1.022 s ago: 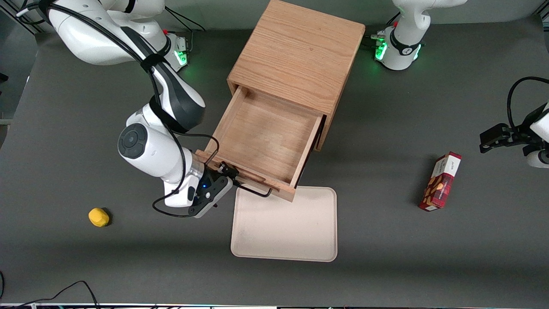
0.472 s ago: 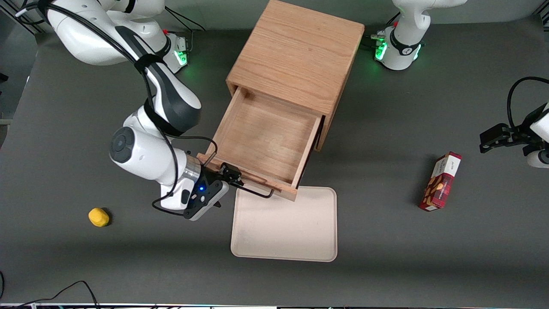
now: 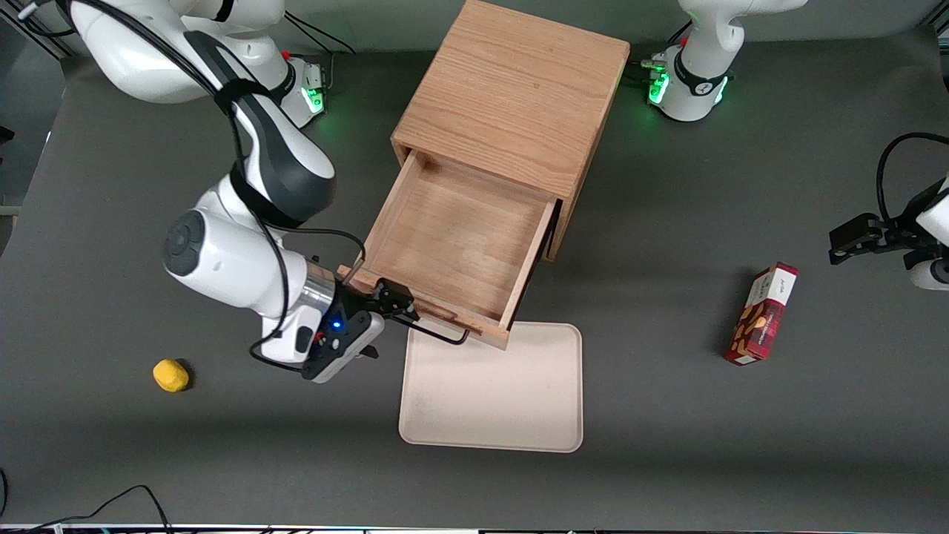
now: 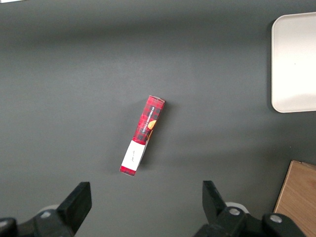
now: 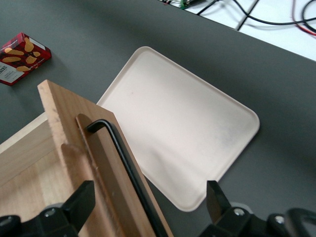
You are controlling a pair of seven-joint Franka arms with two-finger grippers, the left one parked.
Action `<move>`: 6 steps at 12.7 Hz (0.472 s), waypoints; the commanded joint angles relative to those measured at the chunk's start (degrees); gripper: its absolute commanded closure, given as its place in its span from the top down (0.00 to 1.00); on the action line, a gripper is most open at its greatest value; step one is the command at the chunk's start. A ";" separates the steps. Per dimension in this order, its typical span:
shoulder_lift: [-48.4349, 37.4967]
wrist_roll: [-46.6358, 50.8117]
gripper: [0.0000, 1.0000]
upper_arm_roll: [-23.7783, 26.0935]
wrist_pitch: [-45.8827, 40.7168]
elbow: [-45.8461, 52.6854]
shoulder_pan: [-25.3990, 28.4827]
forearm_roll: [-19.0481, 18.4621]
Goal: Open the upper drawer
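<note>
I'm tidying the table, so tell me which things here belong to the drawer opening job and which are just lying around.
Part of the job: the upper drawer, pulled well out of the cabinet; its handle; the gripper, open at the handle.

Just lying about: the tray, the yellow lump, the snack box.

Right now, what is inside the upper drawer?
The upper drawer shows only a bare wood floor; the part under the cabinet top is hidden. The gripper sits at its handle.

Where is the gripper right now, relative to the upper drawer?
The gripper is at the front of the pulled-out upper drawer, open around its black handle, just above the beige tray's edge.
</note>
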 commanded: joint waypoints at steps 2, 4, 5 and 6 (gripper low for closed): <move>-9.75 2.31 1.00 -8.58 -10.09 -1.85 -1.74 0.44; -14.84 2.75 1.00 -12.97 -14.14 -5.53 -3.93 0.18; -16.95 4.50 1.00 -15.17 -17.12 -6.59 -4.20 -0.43; -19.93 8.95 1.00 -15.80 -19.41 -8.61 -5.51 -2.96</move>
